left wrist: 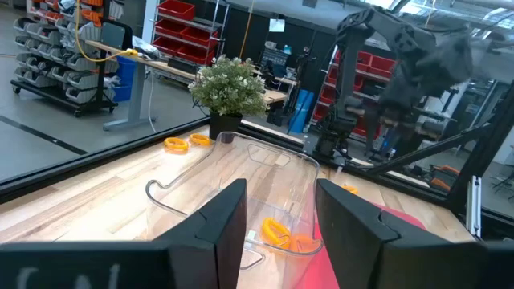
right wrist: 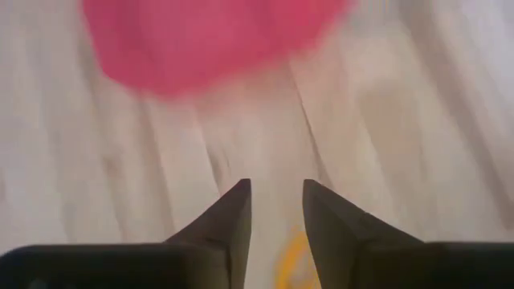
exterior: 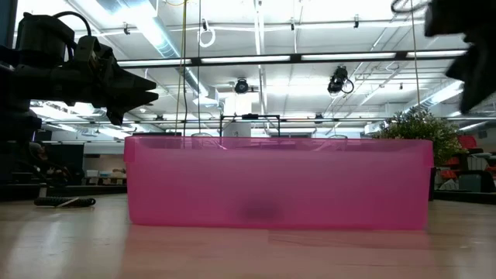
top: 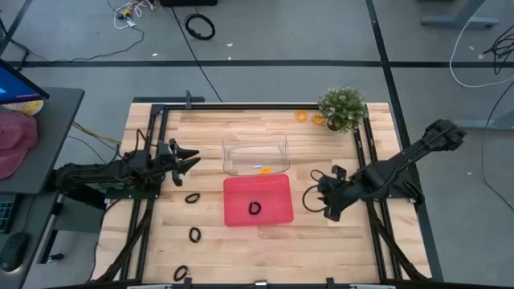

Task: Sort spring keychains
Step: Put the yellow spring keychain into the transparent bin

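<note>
A red tray (top: 277,186) sits mid-table with one black spring keychain (top: 254,209) inside. Behind it, a clear tray (top: 255,144) holds an orange keychain (top: 265,170). Three black keychains (top: 192,197) (top: 194,234) (top: 181,274) lie on the wood to the left of the red tray. Two orange ones (top: 301,116) (top: 319,120) lie by the plant. My left gripper (top: 191,160) hovers open, left of the clear tray. My right gripper (top: 328,212) is open and low, right of the red tray, with an orange keychain (right wrist: 291,258) showing between its fingers. My right gripper points down at the table with its fingers apart. The orange keychain's loop (right wrist: 287,265) shows behind the gap between them. Neither finger touches it.
A potted plant (top: 343,107) stands at the far right corner of the table. Black frame rails (top: 152,144) run along the left and right sides. Bare wood lies in front of the red tray. A monitor and a pink cap sit off the table's left side.
</note>
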Action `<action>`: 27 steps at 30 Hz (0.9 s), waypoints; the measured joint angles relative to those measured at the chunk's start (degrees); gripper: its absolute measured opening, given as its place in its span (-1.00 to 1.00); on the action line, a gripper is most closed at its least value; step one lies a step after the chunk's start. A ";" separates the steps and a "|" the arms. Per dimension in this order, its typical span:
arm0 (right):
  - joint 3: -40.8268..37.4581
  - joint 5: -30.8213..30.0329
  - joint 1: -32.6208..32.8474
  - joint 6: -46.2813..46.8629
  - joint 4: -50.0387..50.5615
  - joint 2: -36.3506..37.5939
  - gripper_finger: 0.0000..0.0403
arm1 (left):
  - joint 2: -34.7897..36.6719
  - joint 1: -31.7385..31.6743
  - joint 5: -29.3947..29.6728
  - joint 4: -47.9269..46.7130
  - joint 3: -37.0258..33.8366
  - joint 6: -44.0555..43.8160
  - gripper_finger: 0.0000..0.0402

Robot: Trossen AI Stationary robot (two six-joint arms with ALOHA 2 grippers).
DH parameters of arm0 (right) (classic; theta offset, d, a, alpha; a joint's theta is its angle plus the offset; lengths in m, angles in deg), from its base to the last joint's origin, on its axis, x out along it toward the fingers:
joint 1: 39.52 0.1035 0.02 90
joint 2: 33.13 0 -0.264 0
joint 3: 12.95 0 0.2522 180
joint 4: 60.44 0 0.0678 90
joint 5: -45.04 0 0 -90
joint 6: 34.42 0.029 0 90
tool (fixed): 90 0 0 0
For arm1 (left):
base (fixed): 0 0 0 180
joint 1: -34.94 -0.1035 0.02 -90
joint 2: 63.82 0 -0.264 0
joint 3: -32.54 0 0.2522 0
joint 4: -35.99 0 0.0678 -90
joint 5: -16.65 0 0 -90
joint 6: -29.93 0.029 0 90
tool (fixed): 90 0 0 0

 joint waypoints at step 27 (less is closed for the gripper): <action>-21.96 11.57 -2.85 13.86 -14.57 -6.65 -0.62 | 0.00 0.00 -0.01 0.02 0.01 -0.01 -0.23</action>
